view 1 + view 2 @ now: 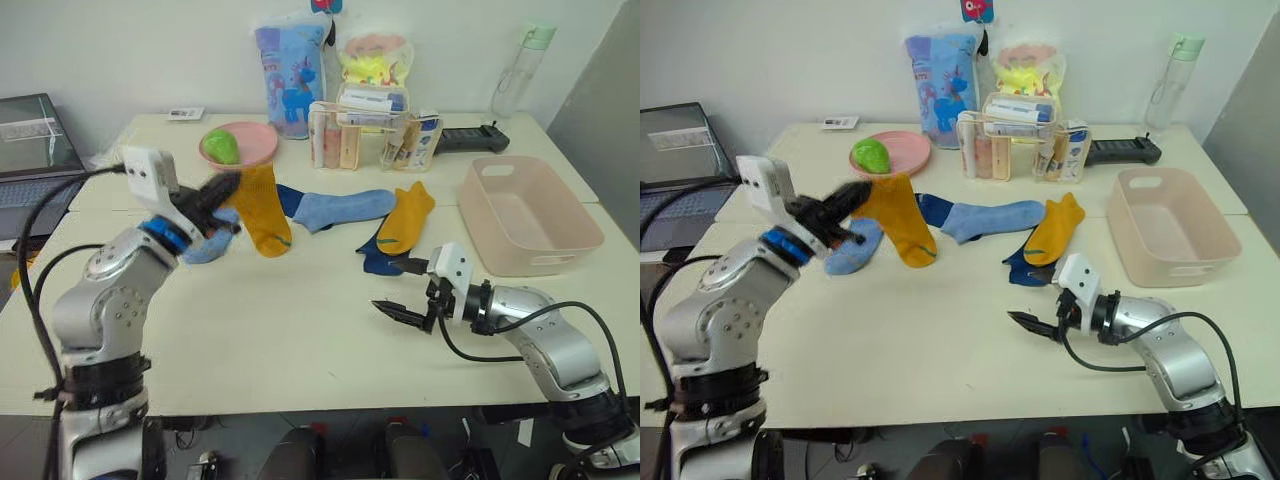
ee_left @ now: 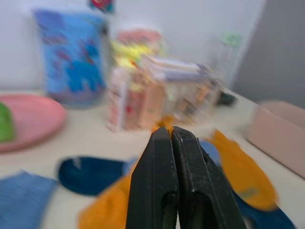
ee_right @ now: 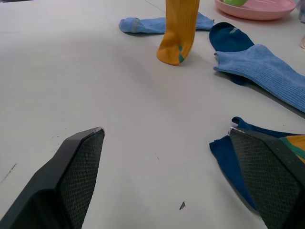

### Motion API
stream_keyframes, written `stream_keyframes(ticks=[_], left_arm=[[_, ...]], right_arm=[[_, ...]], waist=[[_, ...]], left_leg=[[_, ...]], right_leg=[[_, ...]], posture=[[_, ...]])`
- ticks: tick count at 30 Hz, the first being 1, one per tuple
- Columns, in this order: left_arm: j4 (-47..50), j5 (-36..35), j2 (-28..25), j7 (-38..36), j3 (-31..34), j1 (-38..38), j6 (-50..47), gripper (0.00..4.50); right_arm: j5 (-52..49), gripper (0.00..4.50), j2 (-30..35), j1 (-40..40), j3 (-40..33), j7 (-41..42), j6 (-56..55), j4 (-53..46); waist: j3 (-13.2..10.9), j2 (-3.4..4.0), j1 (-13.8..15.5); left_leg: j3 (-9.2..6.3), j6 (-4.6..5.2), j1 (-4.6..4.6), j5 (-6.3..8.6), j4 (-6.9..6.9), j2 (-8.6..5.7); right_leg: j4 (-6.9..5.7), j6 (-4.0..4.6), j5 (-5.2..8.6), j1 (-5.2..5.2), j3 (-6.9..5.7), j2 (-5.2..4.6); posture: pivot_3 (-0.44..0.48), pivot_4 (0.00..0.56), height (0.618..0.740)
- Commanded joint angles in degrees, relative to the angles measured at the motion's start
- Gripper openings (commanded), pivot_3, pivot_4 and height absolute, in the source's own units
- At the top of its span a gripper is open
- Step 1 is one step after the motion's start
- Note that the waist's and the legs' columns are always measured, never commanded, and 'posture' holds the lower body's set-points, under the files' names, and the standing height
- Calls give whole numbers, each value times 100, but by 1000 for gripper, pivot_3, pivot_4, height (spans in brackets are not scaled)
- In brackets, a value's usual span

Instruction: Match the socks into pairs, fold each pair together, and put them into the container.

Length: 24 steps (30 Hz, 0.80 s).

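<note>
My left gripper (image 1: 230, 187) is shut on the cuff of a mustard-yellow sock (image 1: 264, 220), holding that end up while its toe rests on the table. A light blue sock (image 1: 207, 249) lies just below that gripper. Another light blue sock (image 1: 347, 206) lies mid-table over a navy sock (image 1: 289, 198). The second mustard-yellow sock (image 1: 408, 216) lies partly across another navy sock (image 1: 377, 259). My right gripper (image 1: 386, 306) hangs open low over the table, just in front of that navy sock (image 3: 233, 157), with nothing between its fingers. The pale pink container (image 1: 528, 250) stands at the right.
A pink plate (image 1: 258, 142) with a green item, a clear organiser (image 1: 365, 135) of toiletries, a blue patterned bag (image 1: 291, 75) and a bottle (image 1: 522, 65) line the back. A black device (image 1: 470, 138) lies behind the container. A laptop (image 1: 30, 150) sits far left.
</note>
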<state>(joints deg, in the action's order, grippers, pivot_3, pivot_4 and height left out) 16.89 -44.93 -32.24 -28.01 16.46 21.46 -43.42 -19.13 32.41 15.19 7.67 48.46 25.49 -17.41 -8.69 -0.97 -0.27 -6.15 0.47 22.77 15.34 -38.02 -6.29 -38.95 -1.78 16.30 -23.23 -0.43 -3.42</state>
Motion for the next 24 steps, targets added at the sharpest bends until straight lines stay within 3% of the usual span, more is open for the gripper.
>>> stream_keyframes(ticks=[1,7,15,18,24], left_arm=[[828,-1056,-272,-421,-167,-486,-959,30],[903,-1541,-37,-332,-418,-795,-1302,30],[570,-418,184,-1062,-1886,-874,-658,30],[606,-433,187,-1271,-1896,-873,-586,616],[475,-684,265,-1151,-1323,-729,-584,2515]], right_arm=[[-27,4500,-10,53,-80,9,-118,-101],[-38,4500,1,32,-86,0,-94,-115],[-49,4500,38,44,-158,-32,-55,-92],[-60,4500,87,-10,-212,-49,-33,-141],[-77,4500,164,-120,-281,-28,-13,-207]], waist=[[0,-1,1],[0,-1,25],[0,0,25],[0,0,22],[0,0,23]], left_leg=[[-4,0,1,0,-1,1],[-4,0,-3,0,-4,0],[1,0,-1,0,-3,0],[0,0,-2,0,0,1],[-1,0,-1,0,0,1]], right_leg=[[-1,0,0,0,-3,1],[-2,0,0,5,-3,1],[-1,1,0,5,0,0],[-1,2,1,2,-1,0],[-1,2,1,2,-2,0]], posture=[[0,150,740],[0,150,740],[0,150,740],[0,150,740],[0,150,740]])
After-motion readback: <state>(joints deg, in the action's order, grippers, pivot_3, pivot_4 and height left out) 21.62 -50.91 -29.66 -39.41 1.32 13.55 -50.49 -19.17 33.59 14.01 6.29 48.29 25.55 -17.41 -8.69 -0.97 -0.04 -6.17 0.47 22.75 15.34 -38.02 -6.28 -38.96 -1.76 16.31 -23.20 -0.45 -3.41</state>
